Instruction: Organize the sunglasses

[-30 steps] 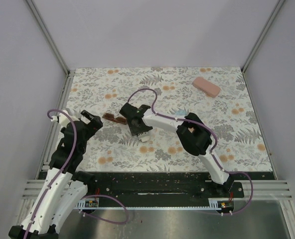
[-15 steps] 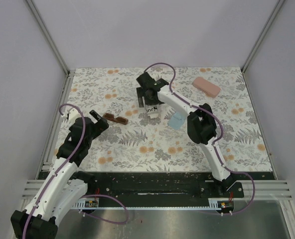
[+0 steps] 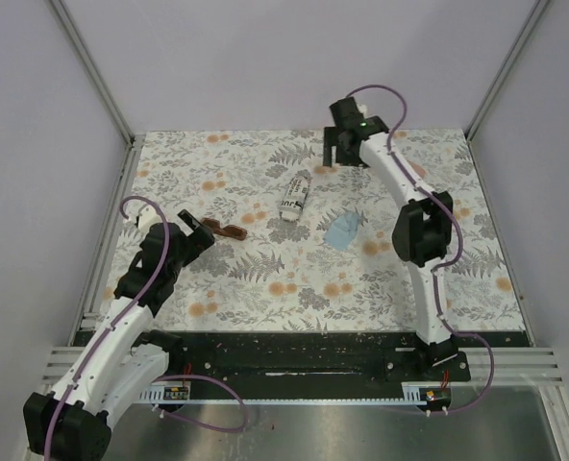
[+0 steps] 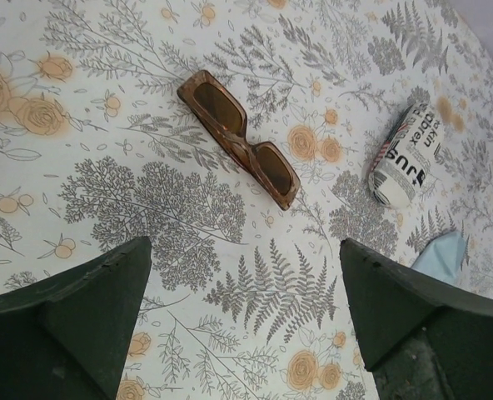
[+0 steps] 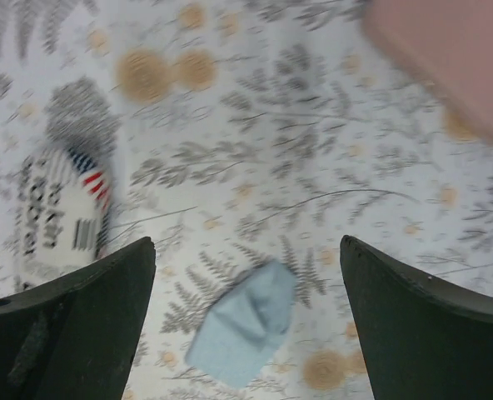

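Wide-open left gripper [image 4: 242, 254], brown sunglasses [image 4: 238, 137] just ahead at twelve o'clock; I'd ease forward, pinch the bridge, not the lenses; right gripper [image 5: 246, 250] hangs open, empty

Printed matter stands on the rolled white pouch [image 4: 405, 154], lying ahead and to the right of the left gripper [image 4: 245, 246]. Large black letters on its end read roughly "jus"; the smaller lines beside them cannot be made out. Ahead and to the left of the right gripper [image 5: 248, 243], the same pouch shows blurred lettering — illegible — plus a flag patch [image 5: 88, 179] and a barcode-like block [image 5: 83, 235].
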Controlling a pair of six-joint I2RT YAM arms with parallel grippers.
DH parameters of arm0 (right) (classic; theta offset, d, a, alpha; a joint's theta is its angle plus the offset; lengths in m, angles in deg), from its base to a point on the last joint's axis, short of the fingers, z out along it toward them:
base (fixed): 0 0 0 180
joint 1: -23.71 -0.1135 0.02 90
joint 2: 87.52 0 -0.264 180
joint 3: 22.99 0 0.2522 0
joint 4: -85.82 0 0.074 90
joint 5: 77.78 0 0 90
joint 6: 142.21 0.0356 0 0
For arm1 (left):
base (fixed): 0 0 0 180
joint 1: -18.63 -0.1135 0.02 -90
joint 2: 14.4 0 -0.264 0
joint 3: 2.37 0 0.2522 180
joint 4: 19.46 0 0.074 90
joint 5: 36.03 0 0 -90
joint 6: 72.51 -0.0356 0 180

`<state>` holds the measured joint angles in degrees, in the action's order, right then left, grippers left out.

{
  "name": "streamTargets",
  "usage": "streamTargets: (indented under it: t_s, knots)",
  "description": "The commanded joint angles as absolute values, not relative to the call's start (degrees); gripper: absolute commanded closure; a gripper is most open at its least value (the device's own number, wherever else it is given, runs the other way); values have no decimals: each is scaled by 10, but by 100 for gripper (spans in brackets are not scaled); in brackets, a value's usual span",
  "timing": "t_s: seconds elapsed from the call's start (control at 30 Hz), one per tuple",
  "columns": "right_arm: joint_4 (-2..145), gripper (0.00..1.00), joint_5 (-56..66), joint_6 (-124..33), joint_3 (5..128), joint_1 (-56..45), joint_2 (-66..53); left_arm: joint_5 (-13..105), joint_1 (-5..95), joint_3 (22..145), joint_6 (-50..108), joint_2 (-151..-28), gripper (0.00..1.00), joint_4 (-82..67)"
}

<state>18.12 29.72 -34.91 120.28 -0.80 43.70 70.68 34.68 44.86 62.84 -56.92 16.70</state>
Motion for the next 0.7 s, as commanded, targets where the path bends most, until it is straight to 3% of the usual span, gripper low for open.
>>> streamTargets:
  t_s: [0.0, 0.3, 0.5, 0.67]
  knots:
    - [173, 1, 313, -367, 1199, 88, 365, 666, 344, 443, 639, -591, 1, 114]
    - [194, 1, 195, -330, 1264, 259, 409, 614, 345, 451, 639, -638, 1, 87]
    - [234, 1, 87, -318, 1398, 299, 519, 607, 345, 461, 633, -652, 1, 82]
    - [322, 0, 27, -288, 1409, 306, 574, 621, 346, 458, 633, -656, 1, 78]
